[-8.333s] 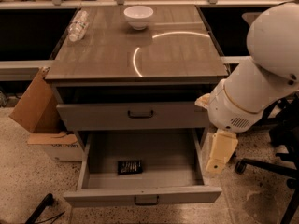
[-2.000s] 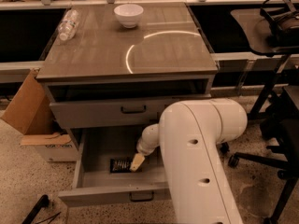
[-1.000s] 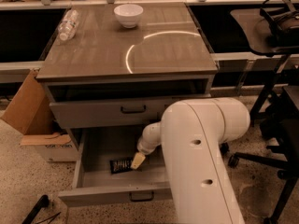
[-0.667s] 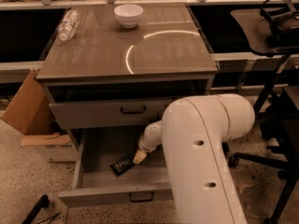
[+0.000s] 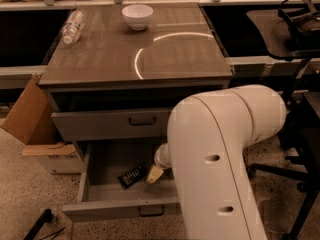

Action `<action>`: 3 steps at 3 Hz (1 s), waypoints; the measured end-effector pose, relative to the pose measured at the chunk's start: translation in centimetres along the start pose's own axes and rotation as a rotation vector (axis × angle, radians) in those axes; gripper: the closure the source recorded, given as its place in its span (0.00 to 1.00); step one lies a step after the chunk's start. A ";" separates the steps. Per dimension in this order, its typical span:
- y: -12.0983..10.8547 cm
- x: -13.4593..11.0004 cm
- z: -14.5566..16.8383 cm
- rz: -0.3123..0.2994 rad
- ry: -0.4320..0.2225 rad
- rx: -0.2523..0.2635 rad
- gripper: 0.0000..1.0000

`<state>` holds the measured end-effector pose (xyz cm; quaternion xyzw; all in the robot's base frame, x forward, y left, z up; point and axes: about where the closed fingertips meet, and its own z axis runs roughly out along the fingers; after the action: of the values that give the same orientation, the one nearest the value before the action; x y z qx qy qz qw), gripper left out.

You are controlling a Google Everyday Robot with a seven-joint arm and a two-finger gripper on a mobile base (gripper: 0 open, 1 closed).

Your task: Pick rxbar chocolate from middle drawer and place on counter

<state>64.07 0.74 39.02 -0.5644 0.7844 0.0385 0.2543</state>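
Observation:
The middle drawer [image 5: 100, 204] is pulled open below the closed drawer [image 5: 110, 125]. The rxbar chocolate [image 5: 131, 176], a small black bar, is in the drawer, lying flat at an angle. My gripper [image 5: 153, 174] reaches down into the drawer from the right and is open beside the bar. My large white arm [image 5: 220, 159] covers the drawer's right half. The counter [image 5: 165, 49] is the glossy wood-grain cabinet top above.
A white bowl [image 5: 137, 16] stands at the counter's back middle and a clear plastic bottle [image 5: 72, 26] lies at its back left. A cardboard box [image 5: 35, 129] stands left of the cabinet. A dark chair [image 5: 295, 44] stands at the right.
The bar lay flat and level in the drawer. It has been turned on the drawer floor, so it now lies at an angle. The gripper has moved well down and left into the drawer.

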 end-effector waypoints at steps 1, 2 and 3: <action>0.6 -0.4 -1.2 -0.026 -0.030 -0.007 0.00; 1.7 -1.3 -4.1 -0.073 -0.030 -0.017 0.00; 3.2 -2.5 -7.9 -0.116 -0.024 -0.020 0.00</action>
<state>58.99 1.31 46.28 -0.6109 0.7470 0.0384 0.2596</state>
